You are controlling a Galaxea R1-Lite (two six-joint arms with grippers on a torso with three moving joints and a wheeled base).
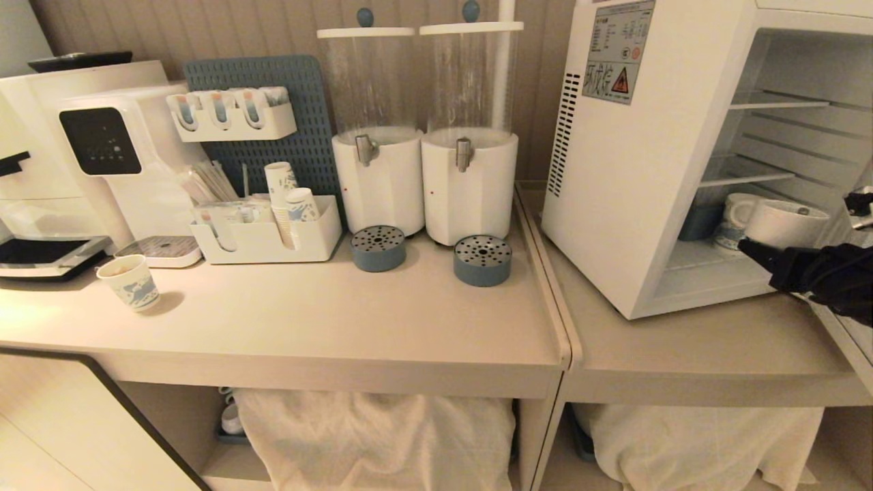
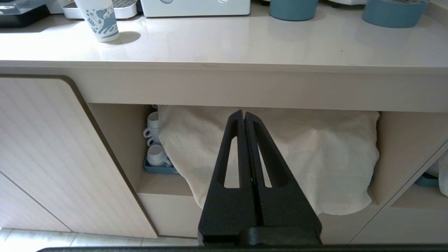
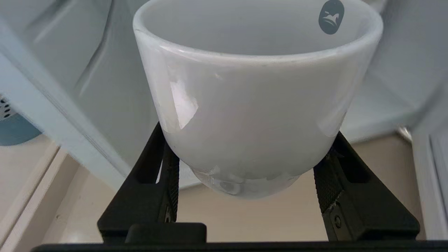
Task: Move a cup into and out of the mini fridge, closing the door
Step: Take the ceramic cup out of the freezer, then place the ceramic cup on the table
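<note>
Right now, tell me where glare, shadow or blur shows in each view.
Head view: warm light, the paper cup casts a soft shadow rightward on the counter. Left wrist view: the counter's top shines pale, the shelf below lies in shade. Right wrist view: bright reflections on the cup held by the right gripper; the mini fridge interior behind it looks blurred.

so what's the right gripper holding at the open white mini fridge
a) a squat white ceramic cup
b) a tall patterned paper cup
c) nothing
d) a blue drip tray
a: the right wrist view shows the right gripper clamped on both sides of the squat white ceramic cup, at the mouth of the open white mini fridge.
</note>
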